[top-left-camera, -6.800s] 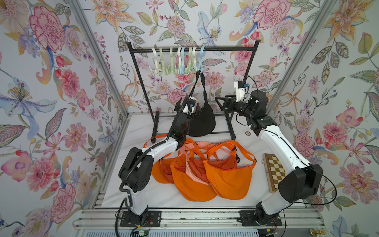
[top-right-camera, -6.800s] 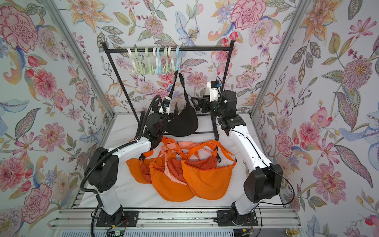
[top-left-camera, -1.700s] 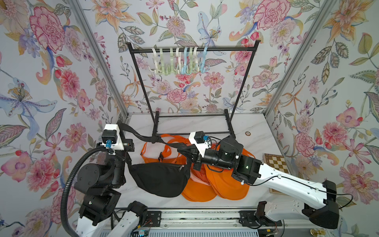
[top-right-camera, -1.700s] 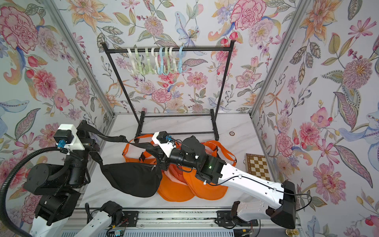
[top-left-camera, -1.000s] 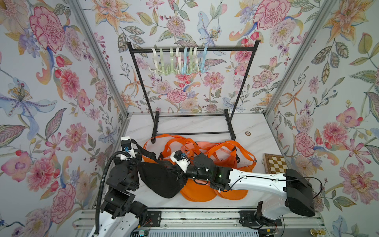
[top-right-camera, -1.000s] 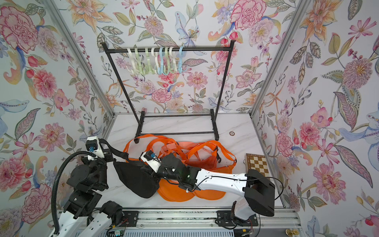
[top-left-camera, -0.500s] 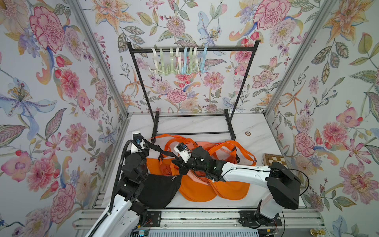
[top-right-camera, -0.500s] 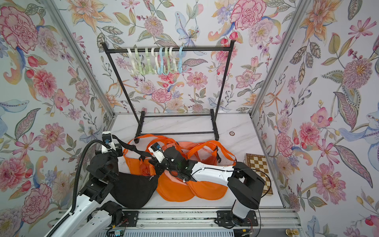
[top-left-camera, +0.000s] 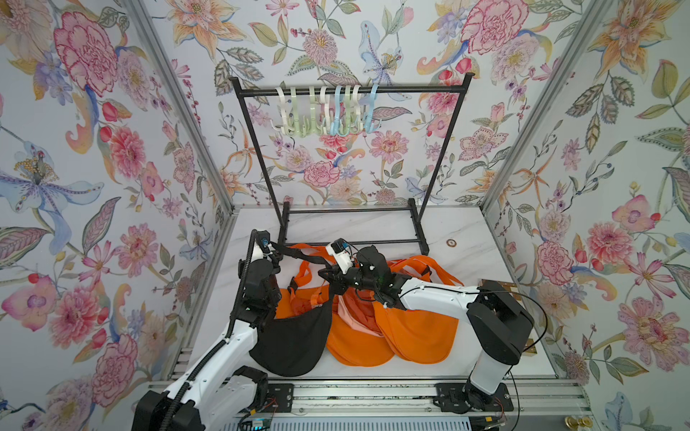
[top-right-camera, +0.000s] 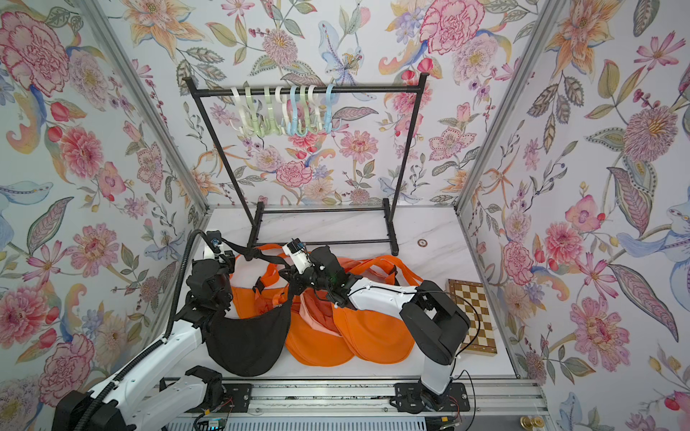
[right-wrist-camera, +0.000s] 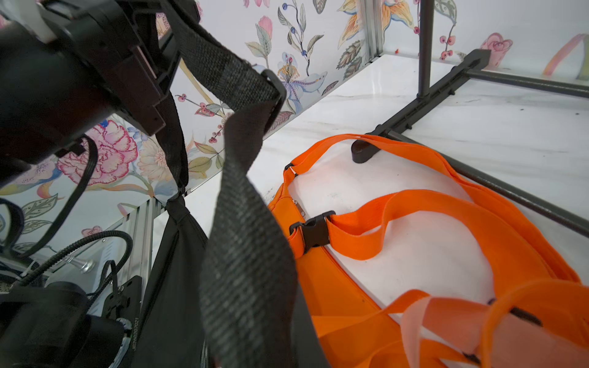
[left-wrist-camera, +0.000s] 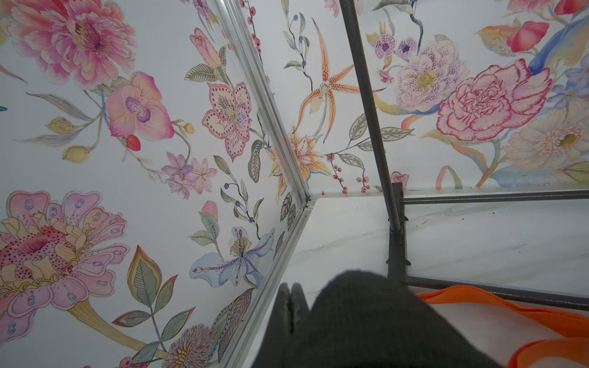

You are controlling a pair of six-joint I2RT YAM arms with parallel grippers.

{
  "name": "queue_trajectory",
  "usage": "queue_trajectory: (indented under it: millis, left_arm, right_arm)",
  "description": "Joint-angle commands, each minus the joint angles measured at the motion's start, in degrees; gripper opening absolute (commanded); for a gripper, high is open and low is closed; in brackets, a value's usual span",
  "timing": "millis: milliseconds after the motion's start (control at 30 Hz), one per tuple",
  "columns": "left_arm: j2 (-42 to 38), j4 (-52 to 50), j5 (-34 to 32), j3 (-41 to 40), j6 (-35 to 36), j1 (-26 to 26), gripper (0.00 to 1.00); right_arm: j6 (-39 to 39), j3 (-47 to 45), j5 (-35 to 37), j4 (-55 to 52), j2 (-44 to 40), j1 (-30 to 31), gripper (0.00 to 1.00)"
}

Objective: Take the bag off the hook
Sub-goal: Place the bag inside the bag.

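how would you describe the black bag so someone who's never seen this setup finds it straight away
Find the black clothes rack at the back of the white table; a pile of orange bags lies in front of it. At the pile's near edge, on the robot's left, is the black bag. It is the only dark bag there.

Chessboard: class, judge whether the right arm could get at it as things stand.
Probably not yet: the right end effector is shut on the black strap and points away from the chessboard. The board lies uncovered beside that arm, so letting go and swinging back might do it.
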Motion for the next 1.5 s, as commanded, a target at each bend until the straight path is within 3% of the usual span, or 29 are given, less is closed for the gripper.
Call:
queue_trajectory:
  millis: [0, 267, 567, 633, 733, 800, 967, 1033, 1367, 1467]
  left_arm:
    - [2.4, 7.8, 2.8, 0.2, -1.0, 1.9, 0.0]
    - [12.3, 15.8, 5.6, 0.6, -1.0, 5.0, 0.02]
    - [26.5, 20.4, 12.1, 6.9, 0.1, 9.2, 0.16]
    - [28.8, 21.7, 13.3, 7.5, 0.2, 9.4, 0.22]
    - [31.1, 21.8, 15.8, 8.3, -1.5, 10.3, 0.36]
    - [32.6, 21.3, 17.8, 9.0, -2.8, 11.1, 0.48]
    - [33.7, 19.9, 19.2, 10.3, -2.6, 11.9, 0.68]
    - [33.1, 18.0, 19.5, 11.5, -2.2, 12.1, 0.99]
    - [26.4, 1.3, 27.5, 14.5, -4.3, 13.1, 0.99]
    - [25.1, -7.7, 29.3, 15.5, -4.8, 13.2, 0.99]
  right_arm:
    - [0.3, 2.4, -3.4, 1.4, 2.5, -0.4, 0.0]
    - [0.7, 7.1, -4.9, 1.6, 8.3, -2.2, 0.03]
    - [3.1, 12.2, -7.4, 4.2, 15.2, -6.0, 0.07]
    - [3.5, 12.8, -8.3, 4.8, 16.4, -6.6, 0.14]
    - [3.0, 13.1, -8.3, 5.1, 17.4, -6.9, 0.38]
    - [3.0, 13.0, -8.2, 5.4, 17.7, -7.3, 0.48]
    - [2.3, 13.9, -8.8, 4.6, 17.3, -8.1, 0.62]
    - [1.4, 14.3, -8.4, 3.6, 16.5, -8.1, 0.65]
    - [-0.1, 14.3, -5.1, 0.4, 10.4, -7.9, 0.7]
    - [-0.4, 13.2, -4.3, 0.0, 8.4, -7.5, 0.71]
